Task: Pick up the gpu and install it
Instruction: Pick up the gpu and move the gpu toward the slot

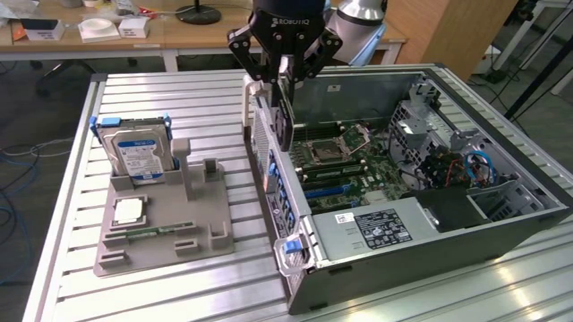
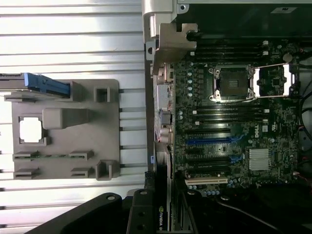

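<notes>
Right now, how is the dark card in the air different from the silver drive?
The gpu is dark and thin; the hard drive is silver, thicker, blue-labelled. The gpu hangs in the jaws over the computer case; the hard drive sits in the grey stand. Both stand upright.

Exterior cam: high oblique, mid-range; tray (image 1: 211, 235) at 8 o'clock, case (image 1: 430, 265) at 4. Wrist cam: straight down, nearer; shares both.

My gripper (image 1: 284, 77) hides the upper edge of the gpu (image 1: 284, 124); my arm (image 1: 363, 9) runs off the exterior view's top; the label print on the hard drive (image 1: 139, 155) is too small to read.
</notes>
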